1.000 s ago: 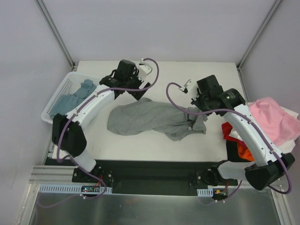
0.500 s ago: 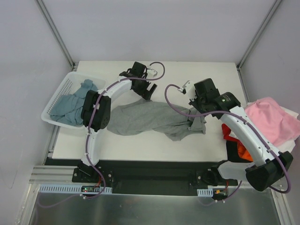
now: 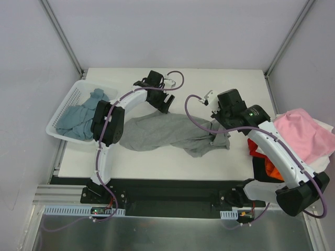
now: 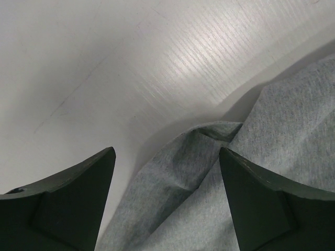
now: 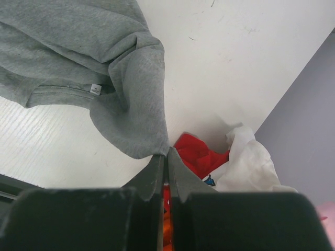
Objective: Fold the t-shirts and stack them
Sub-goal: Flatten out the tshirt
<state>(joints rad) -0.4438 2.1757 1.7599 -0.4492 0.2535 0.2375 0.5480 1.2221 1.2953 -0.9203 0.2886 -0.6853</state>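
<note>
A light heather-grey t-shirt [image 3: 167,133] lies crumpled across the middle of the table. My left gripper [image 3: 163,104] is open over the shirt's far left corner. In the left wrist view [image 4: 167,157] a fold of the grey cloth [image 4: 183,172] runs between the two spread fingers. My right gripper [image 3: 222,132] is shut on the shirt's right end. In the right wrist view [image 5: 167,152] the closed jaws pinch an edge of the grey cloth [image 5: 131,120], which hangs from them slightly raised.
A white slatted basket [image 3: 58,112] at the far left holds a blue-teal t-shirt [image 3: 78,112]. At the table's right edge lies a pile of pink [image 3: 303,133], red [image 3: 255,146], orange [image 3: 269,168] and white [image 5: 246,162] t-shirts, close behind the right gripper.
My left arm has stretched out and its gripper has moved right, onto the shirt's far corner. The right gripper has kept its hold and barely shifted.
</note>
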